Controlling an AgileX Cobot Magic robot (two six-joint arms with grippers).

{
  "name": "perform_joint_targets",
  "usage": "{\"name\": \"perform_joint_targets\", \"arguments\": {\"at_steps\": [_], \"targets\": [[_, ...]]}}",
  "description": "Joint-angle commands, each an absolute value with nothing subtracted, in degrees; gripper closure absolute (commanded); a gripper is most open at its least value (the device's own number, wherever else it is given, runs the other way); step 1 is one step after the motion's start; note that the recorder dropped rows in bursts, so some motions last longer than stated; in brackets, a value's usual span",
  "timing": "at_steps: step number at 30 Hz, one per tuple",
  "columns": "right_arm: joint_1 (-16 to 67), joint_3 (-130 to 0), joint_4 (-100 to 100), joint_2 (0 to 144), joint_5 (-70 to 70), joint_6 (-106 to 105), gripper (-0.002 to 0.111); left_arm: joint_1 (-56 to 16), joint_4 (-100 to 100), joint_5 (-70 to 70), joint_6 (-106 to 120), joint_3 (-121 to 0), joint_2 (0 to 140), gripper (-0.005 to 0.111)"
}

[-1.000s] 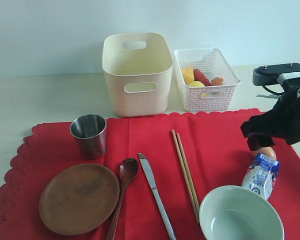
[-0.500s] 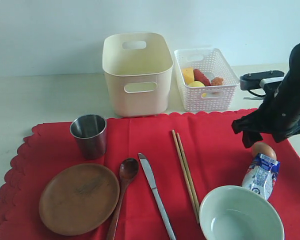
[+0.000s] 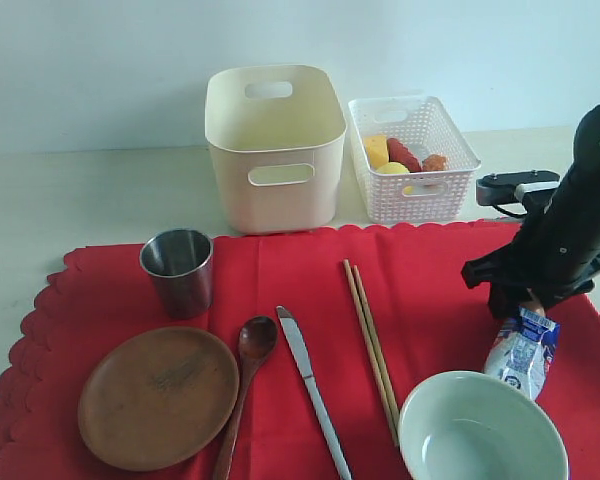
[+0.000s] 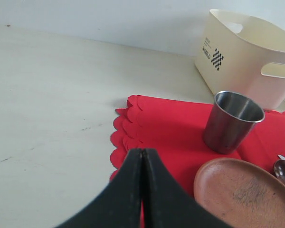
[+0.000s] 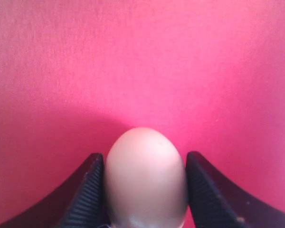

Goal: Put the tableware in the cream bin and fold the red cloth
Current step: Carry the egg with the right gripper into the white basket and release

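Observation:
On the red cloth (image 3: 430,290) lie a steel cup (image 3: 180,270), a wooden plate (image 3: 158,396), a wooden spoon (image 3: 250,350), a knife (image 3: 310,385), chopsticks (image 3: 372,345) and a pale bowl (image 3: 480,430). The cream bin (image 3: 275,150) stands behind the cloth. My right gripper (image 3: 528,298) is down on the cloth's right side. In the right wrist view this gripper (image 5: 145,156) has both ribbed pads (image 5: 88,190) pressed against an egg (image 5: 146,185) that rests on the cloth. My left gripper (image 4: 142,153) is shut and empty over the cloth's scalloped edge (image 4: 128,128), near the cup (image 4: 232,121) and plate (image 4: 247,194).
A white lattice basket (image 3: 412,160) with food items stands right of the cream bin. A milk carton (image 3: 523,350) lies just in front of the right gripper, beside the bowl. Bare pale table (image 3: 80,200) surrounds the cloth.
The right arm has swung down and leftward over the egg, which it now hides in the exterior view. Its jaws have narrowed around the egg. The left gripper stays shut.

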State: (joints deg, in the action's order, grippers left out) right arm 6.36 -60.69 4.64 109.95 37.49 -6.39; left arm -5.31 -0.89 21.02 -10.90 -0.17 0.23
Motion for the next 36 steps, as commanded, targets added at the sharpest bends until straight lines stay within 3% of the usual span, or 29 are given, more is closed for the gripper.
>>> {"name": "perform_joint_targets", "arguments": {"at_steps": [1, 2, 11, 19, 31, 36], "targets": [[6.02, -61.13, 1.39, 109.95, 37.15, -5.67, 0.102, -5.25, -0.97, 20.54, -10.93, 0.0, 0.0, 0.107], [6.02, -61.13, 0.98, 109.95, 36.99, -5.67, 0.108, -5.25, -0.97, 20.54, -10.93, 0.0, 0.0, 0.107], [6.02, -61.94, 3.33, 104.39, 28.68, -5.88, 0.108, -5.25, -0.97, 20.54, -10.93, 0.0, 0.0, 0.107], [6.02, -77.1, 11.9, 105.13, 33.96, -13.43, 0.108, -5.25, -0.97, 20.54, -10.93, 0.0, 0.0, 0.107], [6.02, -106.0, 16.35, 125.85, 37.79, -17.56, 0.108, -5.25, -0.97, 20.54, -10.93, 0.0, 0.0, 0.107], [6.02, -112.44, 16.35, 134.16, 38.96, -20.46, 0.108, -5.25, -0.97, 20.54, -10.93, 0.0, 0.0, 0.107]]}}
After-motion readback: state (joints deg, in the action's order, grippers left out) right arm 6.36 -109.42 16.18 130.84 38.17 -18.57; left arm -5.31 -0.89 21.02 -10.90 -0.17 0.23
